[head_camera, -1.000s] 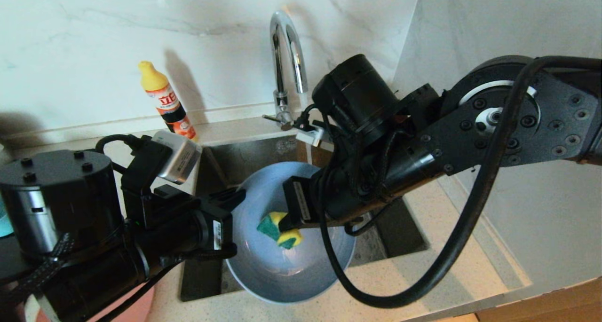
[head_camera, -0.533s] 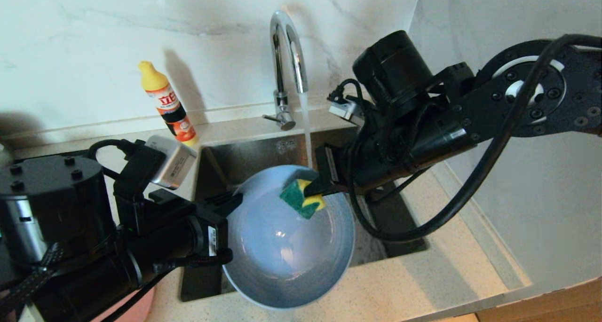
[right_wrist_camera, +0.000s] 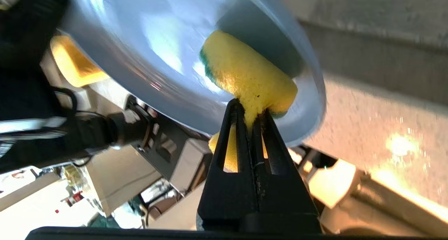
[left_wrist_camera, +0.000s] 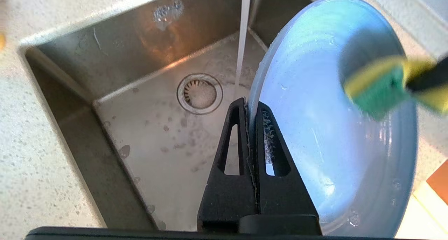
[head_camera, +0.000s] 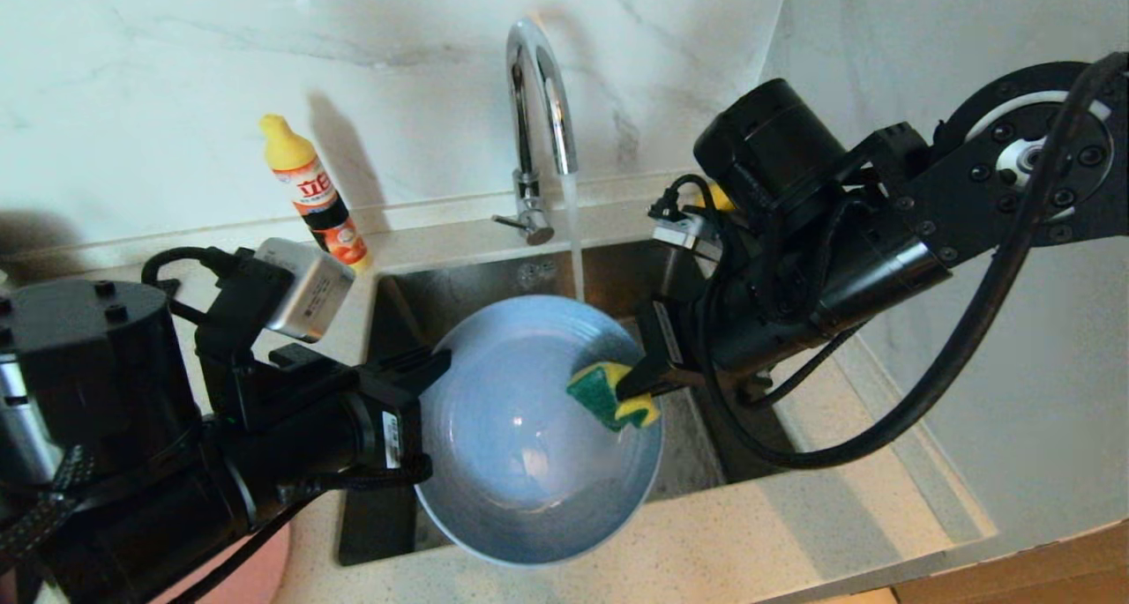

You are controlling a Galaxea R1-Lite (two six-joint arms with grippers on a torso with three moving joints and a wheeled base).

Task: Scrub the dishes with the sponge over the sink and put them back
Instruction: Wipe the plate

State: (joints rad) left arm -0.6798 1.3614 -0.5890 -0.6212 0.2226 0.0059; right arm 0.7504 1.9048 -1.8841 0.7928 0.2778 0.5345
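Plate [head_camera: 520, 428], grey-blue, wet and likely slippery: stiff and breakable, so best held at its rim. The left claw [left_wrist_camera: 250, 108] is clamped shut on that rim, keeping the plate tilted over the sink [left_wrist_camera: 147, 128]. Opposite it, the right claw [right_wrist_camera: 250, 114] pinches the soft sponge [head_camera: 609, 397] tight against the plate's inner face. Water runs from the tap [head_camera: 538, 101] behind.

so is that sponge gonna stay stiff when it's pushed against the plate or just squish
Probably squish: the sponge already bulges out of the shut right gripper, pinched thin between its fingers. It looks like light foam, so it likely bends against the grey-blue plate. With water running from the faucet, it is likely soaked and a bit slippery.
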